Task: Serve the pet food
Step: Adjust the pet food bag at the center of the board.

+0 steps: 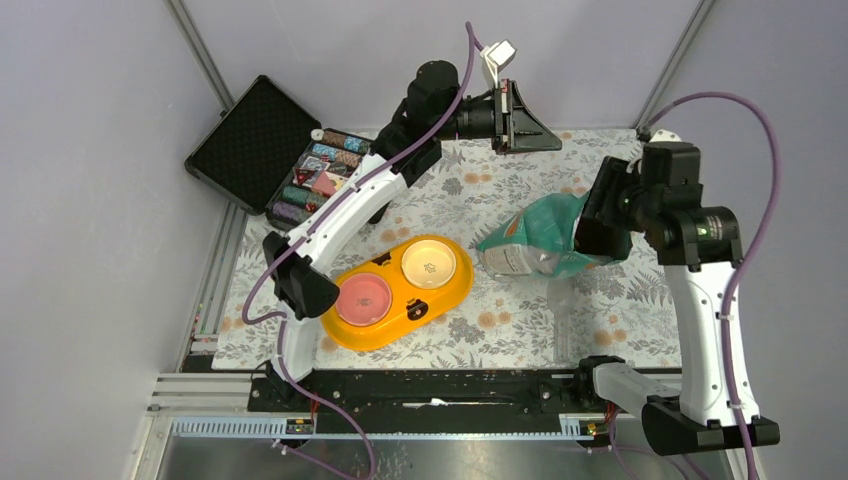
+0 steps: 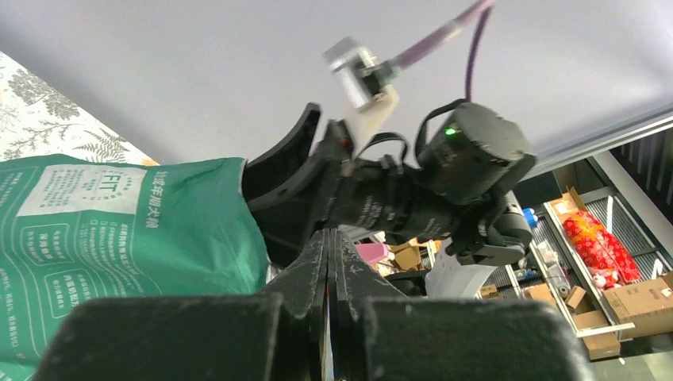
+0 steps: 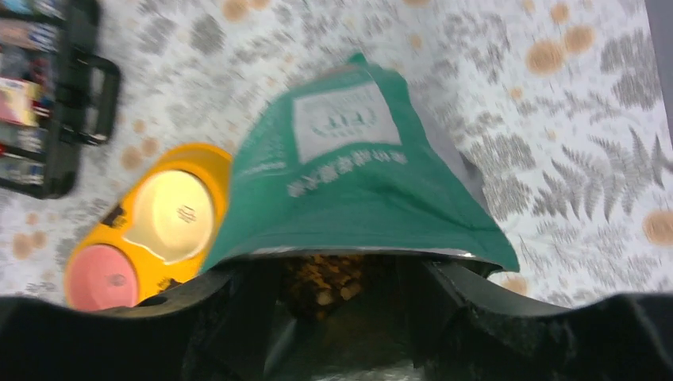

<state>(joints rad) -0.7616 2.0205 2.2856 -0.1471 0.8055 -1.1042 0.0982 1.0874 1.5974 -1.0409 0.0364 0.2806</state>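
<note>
Pouch (image 1: 530,238) (kibble (image 3: 321,282) at its mouth) lies right of the yellow feeder (image 1: 395,325), with a black case (image 1: 250,135) behind-left of it. Right gripper (image 1: 597,232) splays loose at the pouch mouth. Left gripper (image 2: 330,262), raised beyond the feeder, is clenched empty.

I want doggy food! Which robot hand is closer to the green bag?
Right. The right gripper is at the green bag's open end; the left gripper is apart, near the table's far edge.

One green pouch (image 1: 530,238), one orange feeder (image 1: 392,336) with two bowls (image 1: 430,266), one case (image 1: 240,135).
</note>
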